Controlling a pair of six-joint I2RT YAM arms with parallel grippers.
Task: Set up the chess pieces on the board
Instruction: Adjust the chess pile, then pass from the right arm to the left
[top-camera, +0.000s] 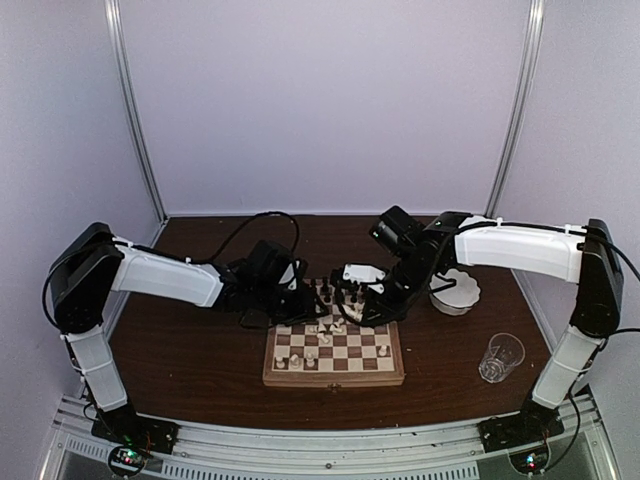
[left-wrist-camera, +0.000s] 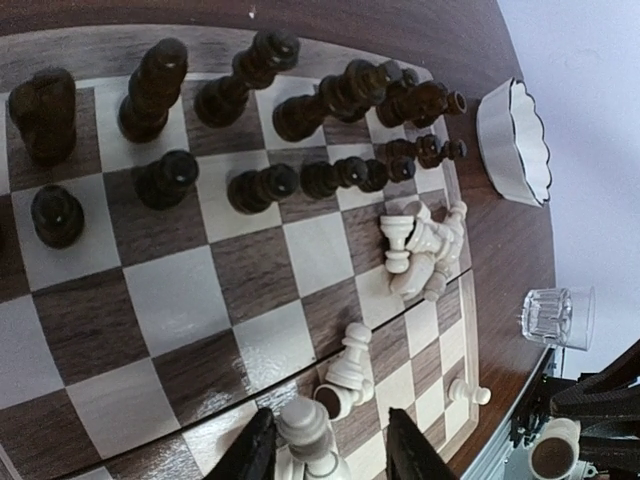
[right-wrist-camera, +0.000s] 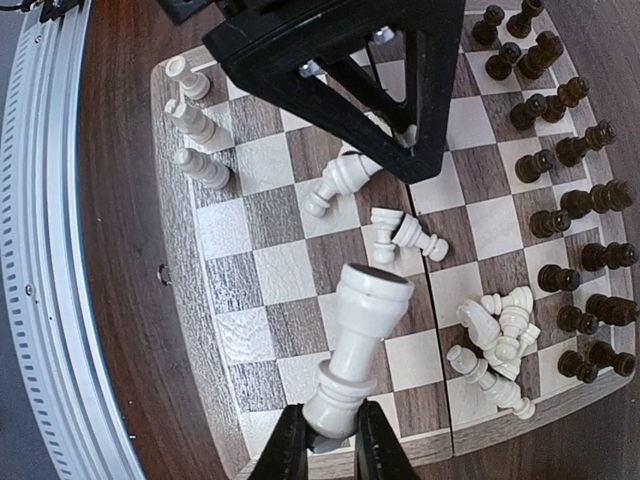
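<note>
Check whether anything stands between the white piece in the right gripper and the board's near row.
Nothing visible does. The right gripper holds the white piece over bare squares of the board next to its near row. The fallen white pieces lie towards the middle; the standing white pieces are farther along that row.

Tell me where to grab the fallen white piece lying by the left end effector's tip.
Take the white piece across its narrow waist, coming straight down with a finger on either side of its long axis. It lies flat on the board, up against another fallen white piece, so the space beside it looks tight. Its rounded ends would likely slip.
</note>
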